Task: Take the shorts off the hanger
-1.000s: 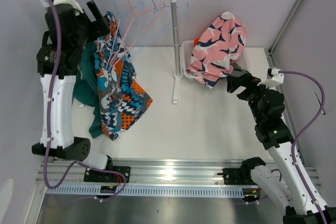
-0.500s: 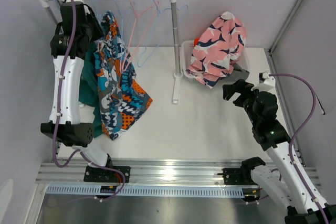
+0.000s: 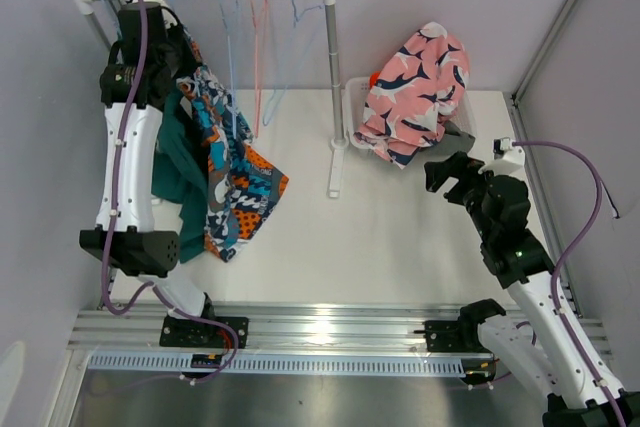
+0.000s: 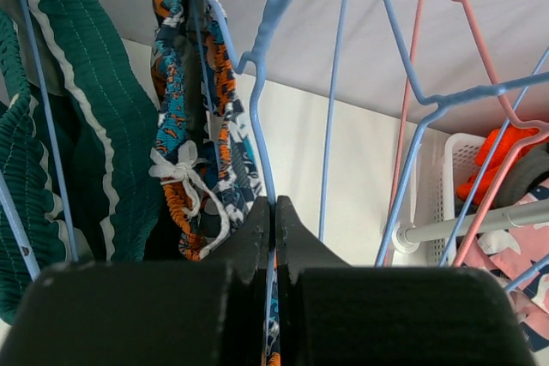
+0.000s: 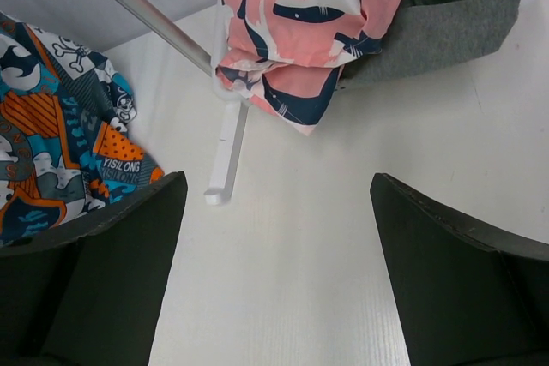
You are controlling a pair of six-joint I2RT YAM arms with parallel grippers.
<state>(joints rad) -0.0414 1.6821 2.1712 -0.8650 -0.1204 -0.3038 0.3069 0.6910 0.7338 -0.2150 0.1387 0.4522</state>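
Top external: left end effector (image 3: pixel 185 69) raised; printed shorts (image 3: pixel 235 172) hang just below it.
Left wrist: jaws clamped on blue hanger (image 4: pixel 257 117) carrying those shorts.
Right wrist: right end effector (image 5: pixel 274 203) spread wide, empty; pink shorts (image 5: pixel 292 23) ahead.

The white worktop (image 3: pixel 400 237) carries the clothes rack's foot (image 3: pixel 333 190) near its middle and a white basket (image 3: pixel 352 107) at the far right. At the left, the lower end of the blue-orange-white print shorts (image 3: pixel 240 197) rests on it.
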